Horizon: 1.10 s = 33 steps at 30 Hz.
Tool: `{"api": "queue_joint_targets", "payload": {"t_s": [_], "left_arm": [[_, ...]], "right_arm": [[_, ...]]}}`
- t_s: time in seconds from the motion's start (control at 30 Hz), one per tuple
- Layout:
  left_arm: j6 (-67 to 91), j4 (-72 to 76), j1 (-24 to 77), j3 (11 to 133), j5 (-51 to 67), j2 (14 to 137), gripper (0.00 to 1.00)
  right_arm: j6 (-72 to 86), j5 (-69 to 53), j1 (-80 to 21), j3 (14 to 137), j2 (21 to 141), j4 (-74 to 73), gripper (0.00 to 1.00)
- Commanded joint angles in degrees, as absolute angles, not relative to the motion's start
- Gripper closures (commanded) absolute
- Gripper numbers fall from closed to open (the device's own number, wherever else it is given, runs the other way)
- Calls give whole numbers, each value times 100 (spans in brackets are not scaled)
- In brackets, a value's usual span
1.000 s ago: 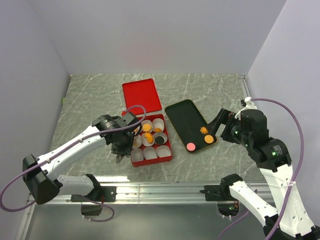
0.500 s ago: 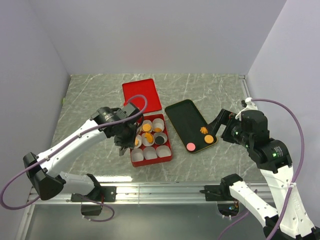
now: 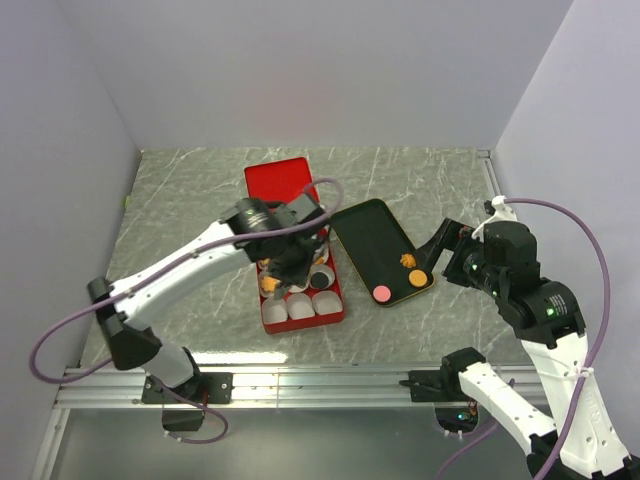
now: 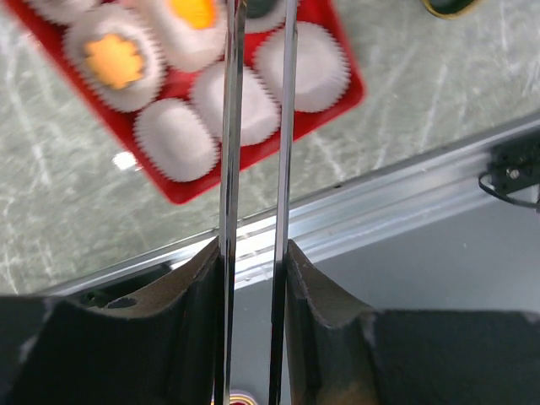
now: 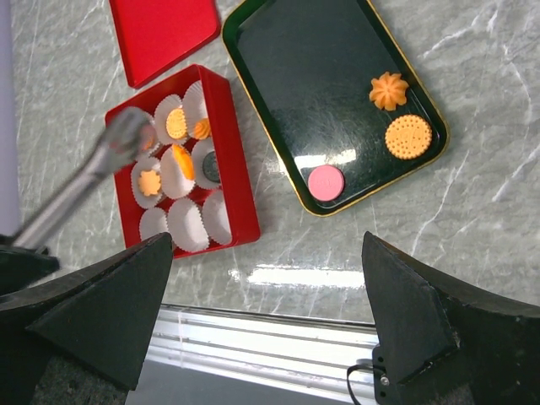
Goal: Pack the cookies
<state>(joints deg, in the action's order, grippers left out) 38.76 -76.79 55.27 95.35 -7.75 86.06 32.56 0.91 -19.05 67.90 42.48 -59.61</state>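
Three cookies lie on the black tray [image 3: 365, 235]: an orange flower-shaped one [image 5: 389, 90], a round orange one [image 5: 408, 136] and a pink one [image 5: 325, 182]. Several more orange cookies [image 5: 175, 124] sit in white paper cups in the red box [image 3: 335, 300]. My left gripper [image 3: 292, 258] hangs over the box, shut on metal tongs [image 4: 232, 126]. The tongs' blades stand slightly apart and their tips are out of the left wrist view. The tongs show blurred in the right wrist view [image 5: 101, 164]. My right gripper [image 5: 266, 245] is open and empty, high beside the tray's right edge.
The red lid [image 3: 283, 190] lies flat behind the box. A dark item [image 5: 211, 171] fills one cup; the front cups [image 4: 175, 139] hold nothing. The aluminium rail [image 3: 320, 378] runs along the table's near edge. Grey walls close three sides.
My left arm has swung right and away from me, carrying the tongs from the box's left side to above the box. The right arm and tray cookies have not moved.
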Motion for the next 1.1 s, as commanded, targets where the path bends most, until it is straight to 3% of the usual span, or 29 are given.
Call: {"api": "queue_joint_targets", "payload": {"t_s": [0.0, 0.47, 0.77, 1.07], "left_arm": [[3911, -7498, 5879, 10045, -668, 9112, 65], [3419, -7655, 6469, 12234, -360, 11346, 64], [3375, -7629, 6679, 12112, -316, 11636, 65], [3340, -7594, 6829, 11971, -316, 11812, 55]], "right_arm": [[3261, 228, -1916, 6829, 4184, -5906, 0], [3234, 457, -1916, 6882, 4087, -6126, 0], [3234, 483, -1907, 6768, 4025, -6108, 0], [3296, 518, -1916, 6750, 3929, -6152, 0]]}}
